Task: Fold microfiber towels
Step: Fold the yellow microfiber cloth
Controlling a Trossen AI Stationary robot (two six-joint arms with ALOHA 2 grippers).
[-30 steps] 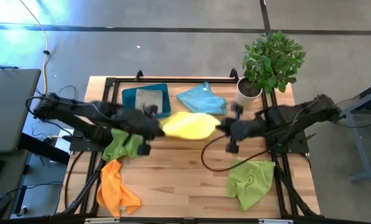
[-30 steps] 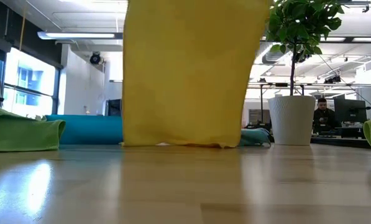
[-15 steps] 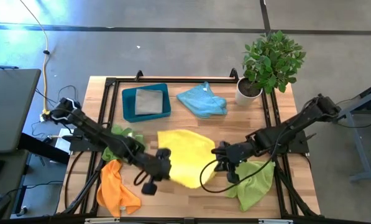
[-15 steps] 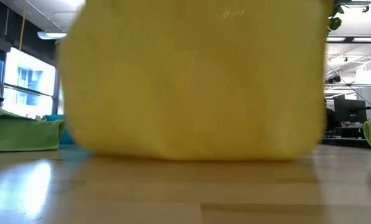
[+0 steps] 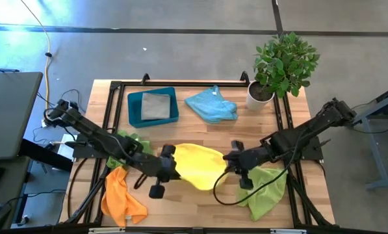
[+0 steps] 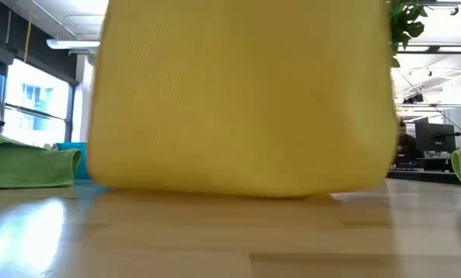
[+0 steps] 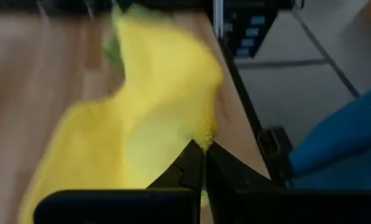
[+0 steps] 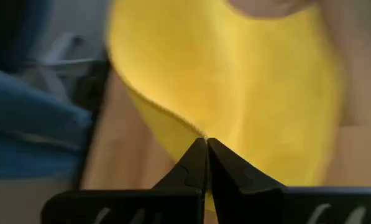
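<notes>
Presently the yellow towel hangs stretched between the two claws over the middle of the counter, toward its near edge. The left claw pinches the towel's left edge, fingers closed tight on the cloth; the wrist view shows the fingertips meeting on a yellow corner. The right claw likewise grips the right edge, jaws closed on the hem. In the low view the towel fills most of the frame, its lower edge touching or just clear of the wood; I cannot tell which.

Open room: a bare strip of counter lies between the yellow towel and the far row of items. The near edge below the towel is also bare wood.

At the left edge lies an orange towel, crumpled, with a green towel just beyond it under the left arm. A second green towel lies at the near right. A blue towel lies bunched at the far middle.

Containers: a teal tray sits at far left, holding one folded grey towel. A white pot at the far right corner holds a leafy plant.
</notes>
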